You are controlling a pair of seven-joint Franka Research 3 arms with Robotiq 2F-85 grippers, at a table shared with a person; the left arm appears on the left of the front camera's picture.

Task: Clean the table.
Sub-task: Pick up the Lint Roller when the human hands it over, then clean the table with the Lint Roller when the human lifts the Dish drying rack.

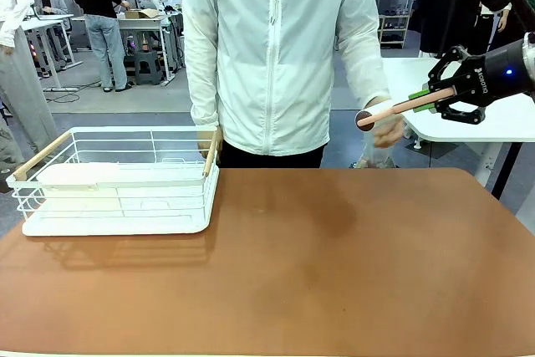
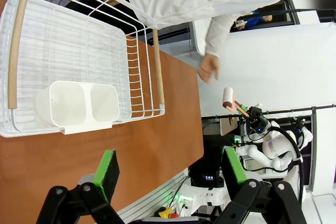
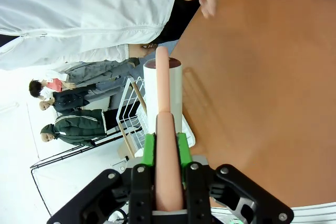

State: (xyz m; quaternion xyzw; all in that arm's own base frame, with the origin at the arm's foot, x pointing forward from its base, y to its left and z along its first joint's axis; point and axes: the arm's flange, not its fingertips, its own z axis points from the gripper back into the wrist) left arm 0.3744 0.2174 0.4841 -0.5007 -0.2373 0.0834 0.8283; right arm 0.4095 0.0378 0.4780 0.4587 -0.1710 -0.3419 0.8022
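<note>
Above the table [image 1: 334, 273], near its far right corner, the right gripper [image 1: 426, 99] pinches a lint roller [image 1: 393, 111].

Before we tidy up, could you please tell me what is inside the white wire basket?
A white holder with two compartments sits at one end of the basket; nothing shows in either. The basket floor beneath the holder is covered.

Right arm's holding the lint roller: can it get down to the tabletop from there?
Probably yes. The right gripper, shut on the lint roller, hangs near the table at its far right; the person's hand is close but not touching.
</note>
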